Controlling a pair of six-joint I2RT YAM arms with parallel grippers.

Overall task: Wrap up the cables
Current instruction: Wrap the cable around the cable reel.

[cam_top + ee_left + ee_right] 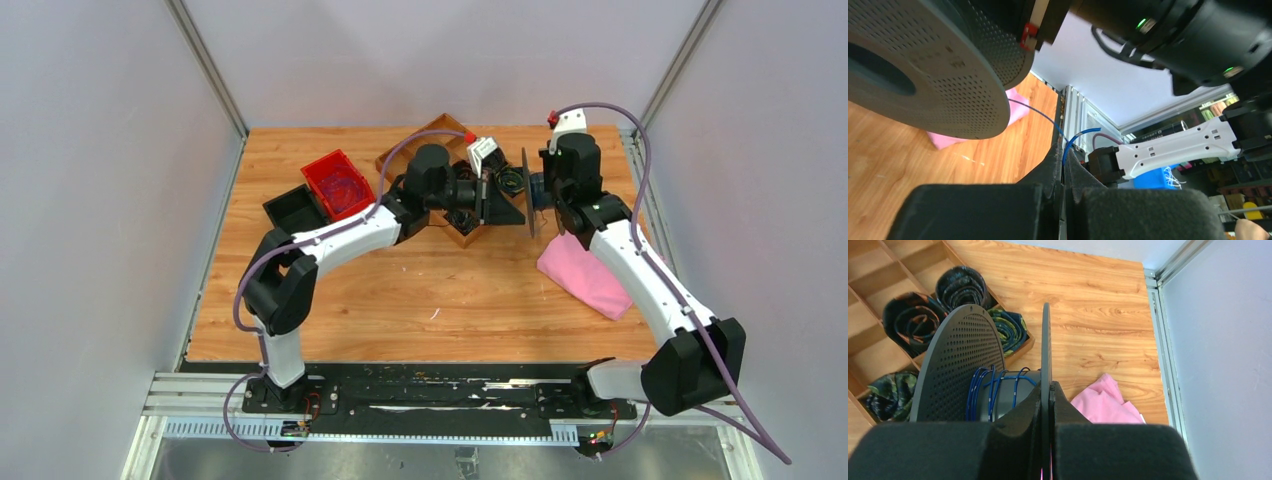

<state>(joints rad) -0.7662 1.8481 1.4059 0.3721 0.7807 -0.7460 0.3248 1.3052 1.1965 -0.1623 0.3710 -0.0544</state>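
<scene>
Cable (pixel 1087 131), thin and blue, runs from our left jaws, which pinch its end, up to the perforated spool (pixel 960 360), where several turns sit on the hub. Our right jaws clamp the spool's thin flange, holding it on edge over the wooden surface (pixel 1088 315), near a pink cloth (pixel 1103 402) and a tray (pixel 878 277) of dark coiled bundles.

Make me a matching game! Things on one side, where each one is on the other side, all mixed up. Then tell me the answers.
Things:
1 pink cloth
2 red bin
3 spool
4 blue cable

Places:
A pinched in the left gripper
B lying crumpled on the table
C right beside the black bin
D its rim clamped in the right gripper

Pairs: 1-B, 2-C, 3-D, 4-A.
</scene>
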